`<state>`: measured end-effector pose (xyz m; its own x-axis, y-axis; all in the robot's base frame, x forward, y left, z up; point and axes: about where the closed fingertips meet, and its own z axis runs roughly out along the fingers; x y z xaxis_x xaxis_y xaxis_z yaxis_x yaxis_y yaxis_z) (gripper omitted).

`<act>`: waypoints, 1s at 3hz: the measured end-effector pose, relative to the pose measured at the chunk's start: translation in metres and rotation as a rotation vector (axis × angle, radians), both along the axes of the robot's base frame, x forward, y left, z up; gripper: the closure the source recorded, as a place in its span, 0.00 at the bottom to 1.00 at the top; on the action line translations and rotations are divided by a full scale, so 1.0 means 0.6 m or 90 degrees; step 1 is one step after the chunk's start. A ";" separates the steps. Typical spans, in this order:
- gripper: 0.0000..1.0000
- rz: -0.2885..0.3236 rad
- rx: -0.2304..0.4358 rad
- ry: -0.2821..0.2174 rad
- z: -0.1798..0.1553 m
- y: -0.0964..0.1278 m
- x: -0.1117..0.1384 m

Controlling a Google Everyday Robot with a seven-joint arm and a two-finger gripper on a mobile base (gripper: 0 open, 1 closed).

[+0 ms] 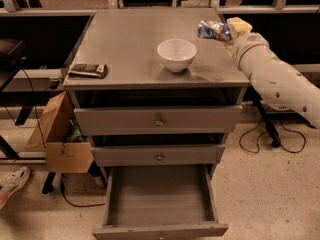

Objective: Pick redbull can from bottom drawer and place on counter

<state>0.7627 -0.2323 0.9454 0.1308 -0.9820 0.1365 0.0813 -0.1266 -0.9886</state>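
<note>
The redbull can, blue and silver, lies on its side at my gripper, just above the right part of the counter. The gripper is opening at the end of my white arm, which reaches in from the right. The bottom drawer stands pulled open below, and its grey floor is bare.
A white bowl sits on the counter left of the can. A dark flat snack packet lies at the counter's front left corner. A cardboard box stands left of the cabinet. Cables lie on the floor at right.
</note>
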 end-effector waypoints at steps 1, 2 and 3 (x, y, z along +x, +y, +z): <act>0.17 -0.013 0.009 0.026 -0.013 0.001 0.019; 0.00 -0.045 0.029 0.033 -0.017 -0.010 0.035; 0.00 -0.046 0.030 0.033 -0.016 -0.010 0.035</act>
